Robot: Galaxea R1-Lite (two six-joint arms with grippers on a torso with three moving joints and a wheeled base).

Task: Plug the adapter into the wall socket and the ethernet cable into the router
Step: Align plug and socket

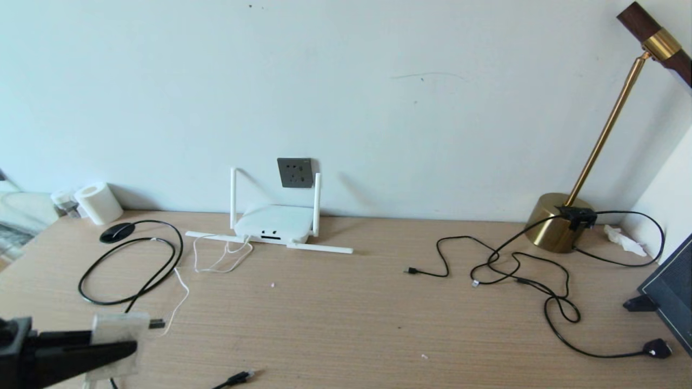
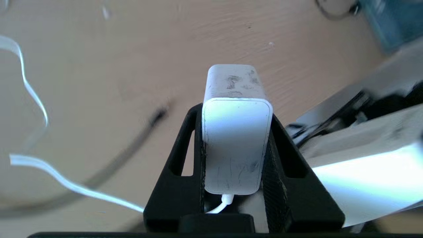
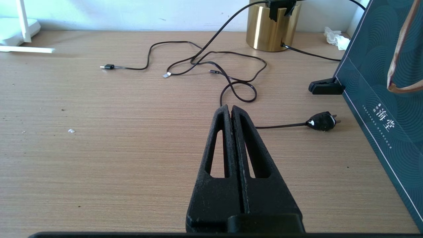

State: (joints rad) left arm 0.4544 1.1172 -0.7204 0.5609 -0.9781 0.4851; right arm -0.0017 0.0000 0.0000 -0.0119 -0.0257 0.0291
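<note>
The left claw [image 2: 235, 132] grips the adapter [image 2: 235, 145] above the surface's [image 1: 346, 313] front left corner. The right claw [image 3: 231, 110] is closed, holding nothing. The router [image 1: 275, 222] sits at the back edge, under the wall socket [image 1: 295, 172].

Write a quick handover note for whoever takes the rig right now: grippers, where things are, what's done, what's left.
Left gripper: shut on the adapter, low at the table's front left.
Right gripper: shut, empty, over bare table.
Wall socket: empty, behind the router.
Ethernet cable: plug end loose at the front edge.
Done: adapter picked up.
Left: plug in the adapter, then the ethernet cable into the router.
</note>
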